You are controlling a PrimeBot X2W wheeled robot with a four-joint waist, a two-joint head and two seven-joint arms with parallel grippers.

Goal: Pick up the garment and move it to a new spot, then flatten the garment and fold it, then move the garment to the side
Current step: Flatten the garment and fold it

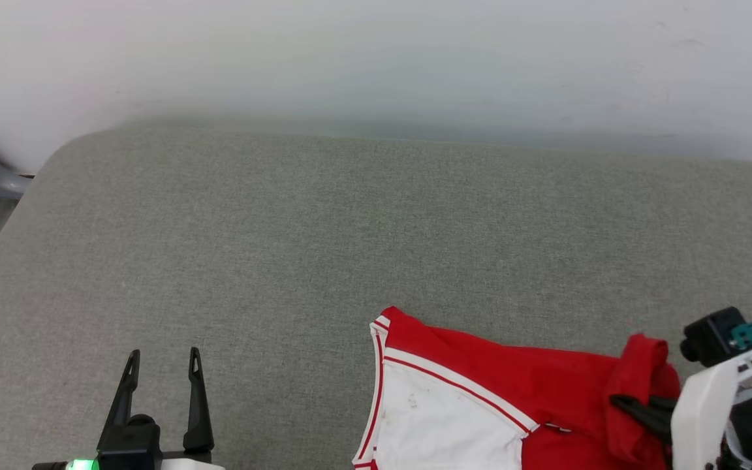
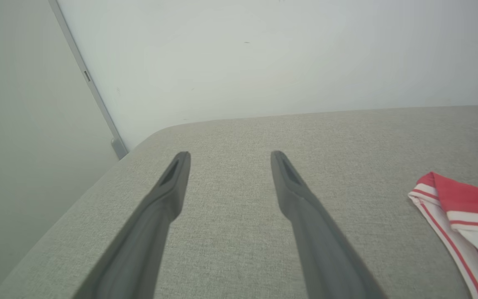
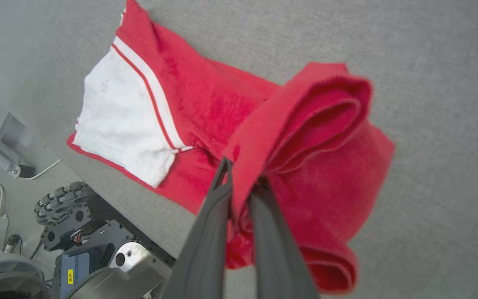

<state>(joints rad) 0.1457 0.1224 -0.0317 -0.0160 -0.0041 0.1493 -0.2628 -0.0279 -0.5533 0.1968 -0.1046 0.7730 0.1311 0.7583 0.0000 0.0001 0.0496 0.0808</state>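
Right wrist view pretty much tells it: the right hand [image 3: 242, 178] is pinched almost shut on a bunched red fold of the garment [image 3: 206, 95], and that end looks hiked up off the grey table [image 1: 284, 248]. From there the shirt runs toward the robot's left, long axis roughly side to side along the near edge, with the white sleeve lying flat at the other end. The left hand [image 1: 164, 356] is wide open and empty, well apart from that sleeve. I'd say it's still the nearer one for grabbing that end.
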